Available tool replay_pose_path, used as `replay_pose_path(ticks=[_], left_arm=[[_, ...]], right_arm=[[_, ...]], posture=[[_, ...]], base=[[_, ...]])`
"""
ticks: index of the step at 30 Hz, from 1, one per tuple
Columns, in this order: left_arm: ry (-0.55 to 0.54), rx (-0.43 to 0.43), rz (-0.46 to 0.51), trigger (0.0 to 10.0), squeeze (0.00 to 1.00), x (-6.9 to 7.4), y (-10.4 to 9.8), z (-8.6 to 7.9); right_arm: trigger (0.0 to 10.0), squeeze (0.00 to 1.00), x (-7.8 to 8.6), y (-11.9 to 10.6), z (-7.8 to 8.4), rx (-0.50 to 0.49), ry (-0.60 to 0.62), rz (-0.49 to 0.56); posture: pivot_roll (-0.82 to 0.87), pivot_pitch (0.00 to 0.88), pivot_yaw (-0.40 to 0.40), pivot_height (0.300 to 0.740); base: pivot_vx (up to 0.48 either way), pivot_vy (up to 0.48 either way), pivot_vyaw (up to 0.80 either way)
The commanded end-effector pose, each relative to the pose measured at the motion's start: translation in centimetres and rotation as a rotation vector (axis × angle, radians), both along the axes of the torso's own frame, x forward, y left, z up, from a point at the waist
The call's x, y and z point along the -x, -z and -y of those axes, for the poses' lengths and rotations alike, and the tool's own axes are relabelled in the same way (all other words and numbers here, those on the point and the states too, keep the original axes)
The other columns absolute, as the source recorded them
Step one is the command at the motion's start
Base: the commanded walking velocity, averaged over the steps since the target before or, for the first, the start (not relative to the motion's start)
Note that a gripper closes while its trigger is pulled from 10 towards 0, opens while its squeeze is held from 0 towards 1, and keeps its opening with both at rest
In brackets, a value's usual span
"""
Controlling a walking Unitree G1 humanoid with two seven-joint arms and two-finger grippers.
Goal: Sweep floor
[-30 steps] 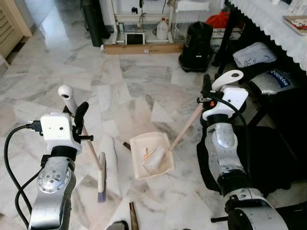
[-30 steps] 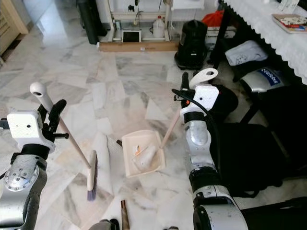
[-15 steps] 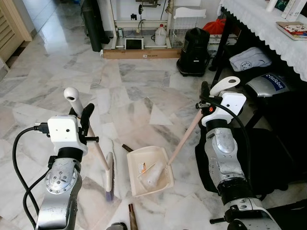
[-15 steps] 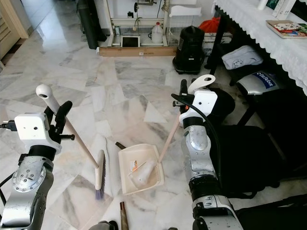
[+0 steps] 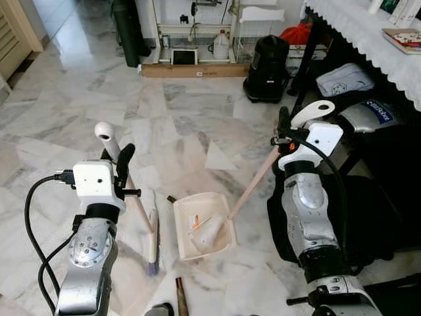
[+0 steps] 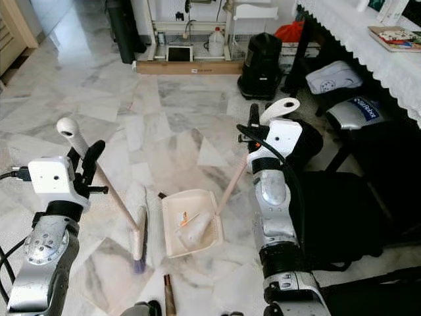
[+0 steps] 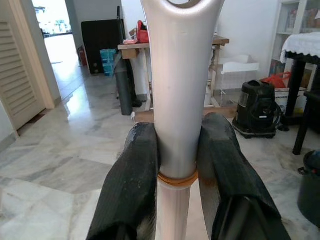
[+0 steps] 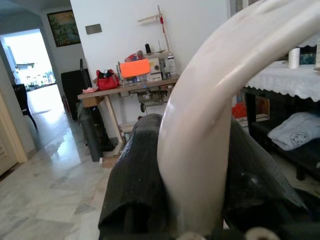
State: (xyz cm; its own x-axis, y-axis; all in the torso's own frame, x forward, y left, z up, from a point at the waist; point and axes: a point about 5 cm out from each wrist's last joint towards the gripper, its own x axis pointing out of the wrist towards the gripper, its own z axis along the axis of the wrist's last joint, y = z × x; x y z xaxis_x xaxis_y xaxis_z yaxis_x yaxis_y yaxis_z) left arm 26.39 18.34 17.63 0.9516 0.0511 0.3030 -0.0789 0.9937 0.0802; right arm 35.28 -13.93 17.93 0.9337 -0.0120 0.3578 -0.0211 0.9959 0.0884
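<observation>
A humanoid robot stands on a grey-veined white marble floor [image 5: 79,112], looking down at its two silver arms. The left gripper [image 7: 176,165] clamps both black fingers [image 7: 132,180] around the upper end of a broom [image 5: 140,212], whose pale handle slants down to a brush head resting on the floor, just beside the left edge of a dustpan [image 5: 202,224]. The right gripper [image 8: 192,170] is closed around the white looped grip at the top of the dustpan's long handle [image 5: 253,184], which runs diagonally down to the cream pan lying flat on the floor between the arms. Inside the pan lie a crumpled translucent wrapper [image 5: 209,228] and some small orange scraps. A thin dark stick [image 5: 172,199] lies on the floor at the pan's far left corner. Further back stand a black vacuum cleaner [image 5: 266,60], a long cardboard box [image 5: 194,68] and a white plastic jug [image 5: 221,46]. On the right, a table with a lace-edged cloth [image 5: 368,29].
</observation>
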Motion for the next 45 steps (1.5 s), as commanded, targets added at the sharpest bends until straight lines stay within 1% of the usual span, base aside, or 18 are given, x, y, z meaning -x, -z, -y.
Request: replay_pose_path(ticks=[1,8,27,38,42,45], left_arm=[[-0.001,-0.017,0.045,10.0,0.0,0.22,-0.67,-0.02],[0.0,-0.015,0.051,10.0,0.0,0.12,-0.74,0.03],[0.013,-0.015,0.067,10.0,0.0,-0.03,-1.03,0.3],[0.018,-0.014,0.065,10.0,0.0,0.04,-0.96,0.41],[0.016,-0.016,0.065,10.0,0.0,-0.01,-0.98,0.43],[0.003,-0.019,0.063,10.0,0.0,-0.11,-1.01,0.3]], right_arm=[[10.0,0.0,0.21,-1.25,-0.16,-0.005,-0.005,0.053],[10.0,0.0,0.23,-1.25,-0.11,-0.004,-0.004,0.046],[10.0,0.0,0.09,-1.67,0.22,-0.009,0.013,0.055],[10.0,0.0,0.24,-1.47,-0.05,-0.014,0.003,0.049],[10.0,0.0,0.3,-1.36,-0.39,-0.018,-0.019,0.041],[10.0,0.0,0.31,-1.34,-0.49,-0.02,-0.024,0.038]], posture=[[0.01,0.069,-0.014,0.74],[0.01,0.074,-0.015,0.74],[0.01,0.049,-0.009,0.74],[0.01,0.04,-0.01,0.74],[0.02,0.041,-0.013,0.74],[0.02,0.05,-0.013,0.74]], base=[[-0.277,0.0,0.0],[-0.286,0.0,0.0],[-0.29,0.0,0.0],[-0.289,0.0,0.0],[-0.285,0.0,0.0],[0.0,0.0,0.0]])
